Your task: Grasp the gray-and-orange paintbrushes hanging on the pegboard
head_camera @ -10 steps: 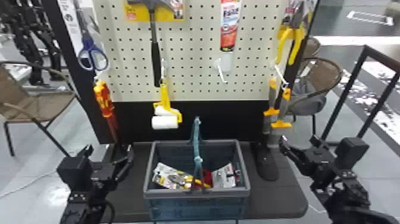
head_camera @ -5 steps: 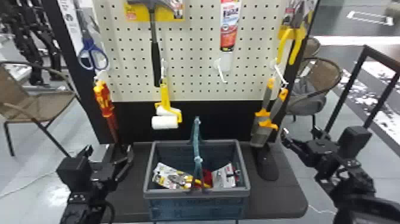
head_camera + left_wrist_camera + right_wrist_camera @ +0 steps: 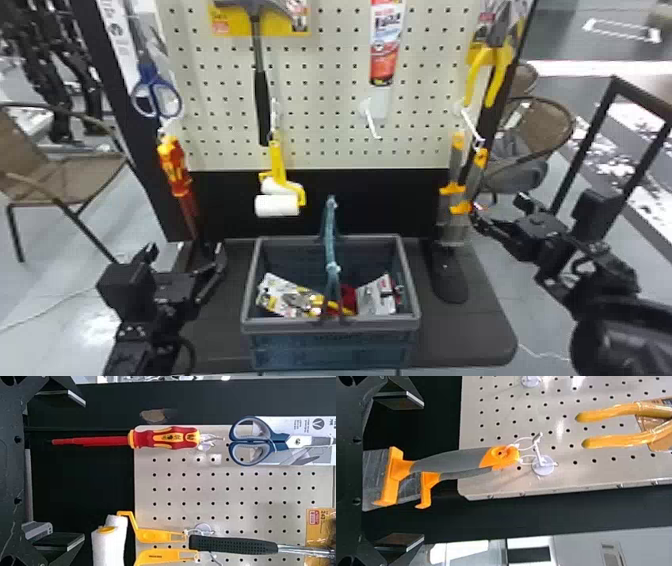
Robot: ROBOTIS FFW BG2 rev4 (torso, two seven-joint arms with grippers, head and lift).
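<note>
A: What serves as the landmark?

B: The gray-and-blue plastic basket [image 3: 372, 327], seen in the head view, standing on a dark flat base [image 3: 467, 345]. Inside it lie carded packs, one of them white and yellow [image 3: 287, 297].

A: And the gray-and-orange paintbrushes [image 3: 455, 167]?

B: The pair, with gray handles and orange ends, hangs beyond the basket, to its right and above its rim, from a white hook [image 3: 470, 125] on the pale, perforated pegboard [image 3: 325, 125].

A: Describe the right claw.

B: The black right gripper [image 3: 497, 209], two-fingered, is to the right of the basket, above its rim, near the brushes. Its fingers stand wide apart and hold nothing; in the right wrist view, the brushes appear between them. Contact cannot be told.

A: The left one?

B: The black left gripper [image 3: 185, 250], likewise wide and empty, is just left of the basket.

A: Other specimens?

B: Beyond and above the basket, somewhat left of its middle, hang white paint rollers with yellow plastic frames [image 3: 277, 205]; farther left hangs a red-and-yellow screwdriver [image 3: 175, 167].
</note>
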